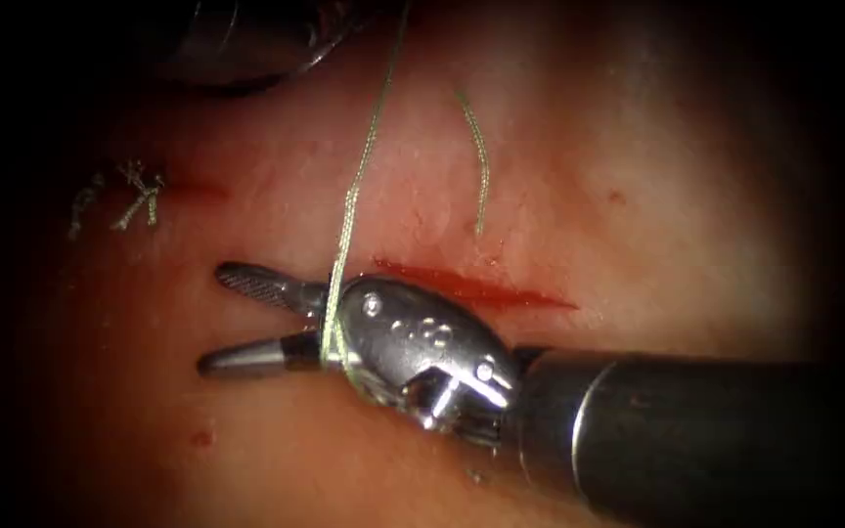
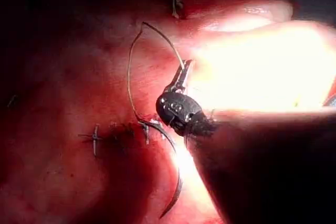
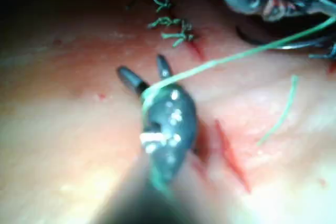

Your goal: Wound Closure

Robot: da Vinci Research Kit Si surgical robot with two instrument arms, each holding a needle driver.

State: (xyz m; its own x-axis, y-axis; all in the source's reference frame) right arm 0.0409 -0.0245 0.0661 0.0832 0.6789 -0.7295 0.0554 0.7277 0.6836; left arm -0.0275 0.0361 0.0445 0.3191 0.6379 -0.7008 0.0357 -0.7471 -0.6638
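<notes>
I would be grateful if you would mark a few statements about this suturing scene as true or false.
1. The right tool's fingers are open. True.
2. The thread is looped around the right tool just behind its fingers. True.
3. The right tool grips the needle. False: it holds nothing, and the thread only wraps around it.
4. The cut beside the right tool is stitched shut. False: it lies open and red, and the knotted stitches sit further left.
5. A loose thread end lies on the tissue above the cut. True.
</notes>
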